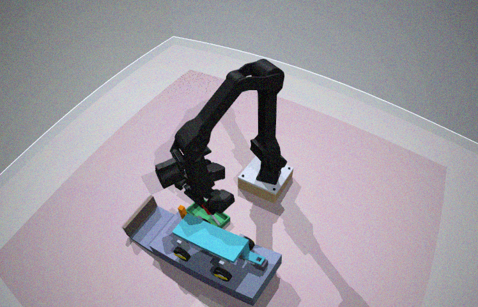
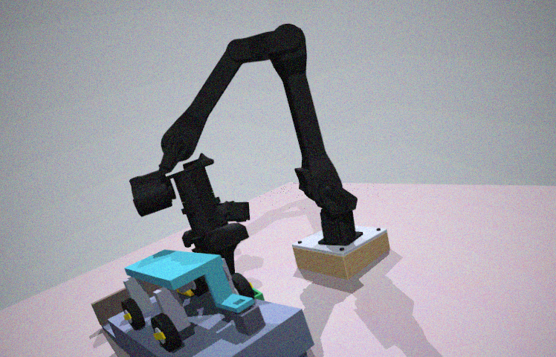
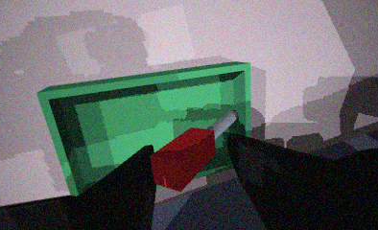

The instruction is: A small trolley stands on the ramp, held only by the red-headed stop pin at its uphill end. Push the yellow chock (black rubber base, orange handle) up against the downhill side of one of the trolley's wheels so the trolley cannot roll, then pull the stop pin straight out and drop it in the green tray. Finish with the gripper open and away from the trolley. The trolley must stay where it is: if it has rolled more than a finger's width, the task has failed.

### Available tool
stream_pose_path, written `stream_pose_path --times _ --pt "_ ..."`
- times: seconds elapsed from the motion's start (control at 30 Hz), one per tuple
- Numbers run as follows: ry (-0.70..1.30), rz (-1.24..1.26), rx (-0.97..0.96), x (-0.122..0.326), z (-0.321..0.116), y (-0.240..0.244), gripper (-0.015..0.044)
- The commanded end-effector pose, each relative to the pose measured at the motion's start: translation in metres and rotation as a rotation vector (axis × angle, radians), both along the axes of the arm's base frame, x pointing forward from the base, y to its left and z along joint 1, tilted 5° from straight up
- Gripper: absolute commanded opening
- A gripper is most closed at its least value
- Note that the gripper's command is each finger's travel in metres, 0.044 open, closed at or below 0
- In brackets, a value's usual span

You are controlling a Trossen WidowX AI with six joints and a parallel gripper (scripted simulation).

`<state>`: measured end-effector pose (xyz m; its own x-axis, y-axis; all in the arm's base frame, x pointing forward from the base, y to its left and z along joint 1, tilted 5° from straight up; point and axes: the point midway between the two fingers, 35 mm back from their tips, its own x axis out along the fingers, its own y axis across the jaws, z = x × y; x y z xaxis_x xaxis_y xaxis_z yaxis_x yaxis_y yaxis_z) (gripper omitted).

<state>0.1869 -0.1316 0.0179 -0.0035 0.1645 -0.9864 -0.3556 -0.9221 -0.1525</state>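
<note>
The shallow rectangular green tray [image 3: 143, 72] spans the centre and nine o'clock side. Over it, the stop pin's blocky red head [image 3: 183, 158] lies between the parted black gripper fingers, its slim grey cylindrical shaft [image 3: 224, 124] pointing toward two o'clock, near the tray's right wall.
</note>
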Motion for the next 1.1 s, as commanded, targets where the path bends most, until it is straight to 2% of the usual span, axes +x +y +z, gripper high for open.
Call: stream_pose_path --times 0.0,1.07 --pt "0.003 0.004 0.0 -0.001 -0.002 -0.002 0.019" --pt "0.003 0.004 -0.001 -0.006 -0.012 -0.015 0.019"
